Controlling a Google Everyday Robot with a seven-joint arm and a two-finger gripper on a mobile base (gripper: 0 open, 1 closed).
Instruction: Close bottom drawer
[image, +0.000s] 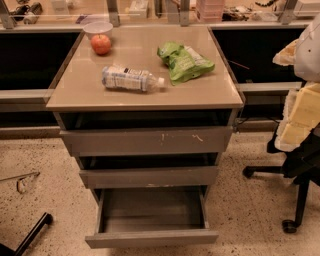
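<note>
The bottom drawer (151, 220) is the lowest of three grey drawers in the cabinet (145, 97). It is pulled far out, showing an empty grey box interior, and its plain flat front (151, 238) is near the lower edge of the view. The middle drawer (149, 176) and the top drawer (147, 141), which has white scratch marks, each stand slightly out. My arm (306, 107) comes in at the right edge. My gripper (300, 152) is the pale end below it, well to the right of the cabinet, and touches nothing.
On the cabinet top lie a plastic bottle (131, 78), a green chip bag (184, 61), an apple (101, 44) and a white bowl (98, 28). An office chair base (295, 200) stands on the speckled floor at the right. A black bar (31, 234) lies at the lower left.
</note>
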